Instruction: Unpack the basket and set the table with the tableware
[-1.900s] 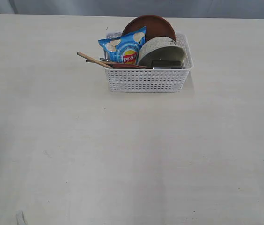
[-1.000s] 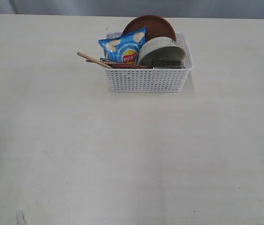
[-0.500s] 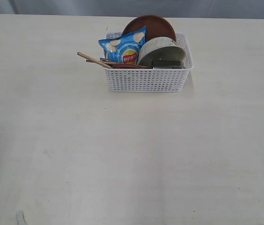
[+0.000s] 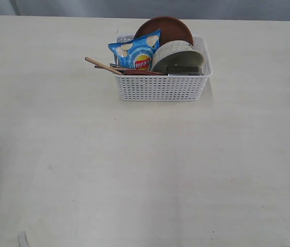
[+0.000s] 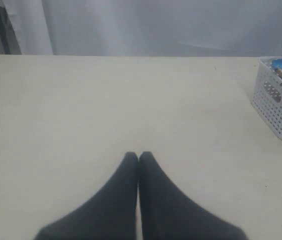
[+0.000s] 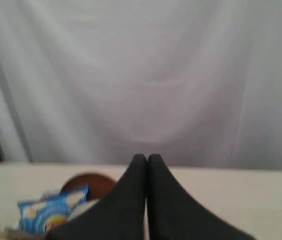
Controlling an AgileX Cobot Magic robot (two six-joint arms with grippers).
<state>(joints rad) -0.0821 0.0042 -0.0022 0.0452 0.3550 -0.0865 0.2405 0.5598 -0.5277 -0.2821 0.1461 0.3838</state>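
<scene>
A white perforated basket (image 4: 160,88) stands at the far middle of the pale table (image 4: 134,170). In it a reddish-brown plate (image 4: 165,25) stands on edge at the back, with a pale grey bowl (image 4: 176,54) tilted in front. Wooden chopsticks (image 4: 101,65) and a dark red-brown spoon (image 4: 140,72) poke out over the left rim. Neither arm shows in the exterior view. My left gripper (image 5: 138,155) is shut and empty over bare table, the basket (image 5: 281,107) off to one side. My right gripper (image 6: 146,157) is shut and empty, with the plate (image 6: 91,182) behind it.
A blue chips bag (image 4: 136,51) stands in the basket's left half and also shows in the right wrist view as a blue bag (image 6: 51,212). A pale curtain (image 6: 141,75) hangs behind the table's far edge.
</scene>
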